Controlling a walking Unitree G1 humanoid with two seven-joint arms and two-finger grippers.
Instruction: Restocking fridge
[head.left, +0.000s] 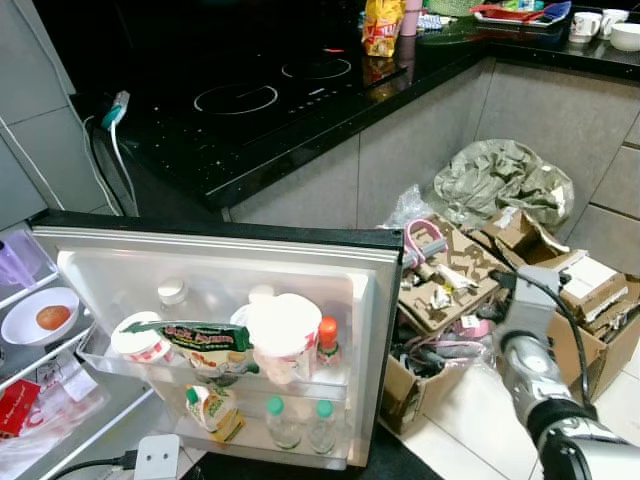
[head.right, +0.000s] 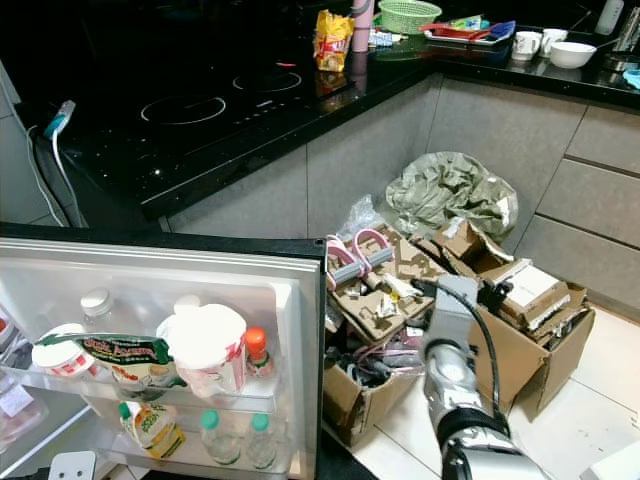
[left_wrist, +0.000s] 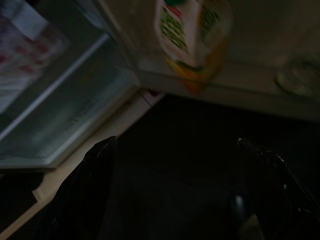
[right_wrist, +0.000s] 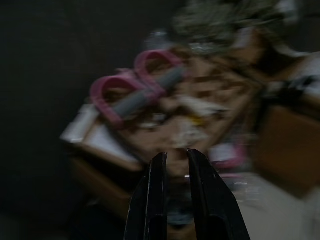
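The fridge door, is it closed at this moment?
No, the fridge door stands wide open, and the bottles and tubs on its inner shelves face the head camera.

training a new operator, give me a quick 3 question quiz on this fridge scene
1. True or false: the fridge door stands open.
2. What colour is the cap of the small bottle beside the big white tub on the door shelf? A green, B orange, C blue.
3. What lies on the white plate inside the fridge?

Key: 1 true. 2 B. 3 a round orange-red food item, perhaps a yolk or tomato.
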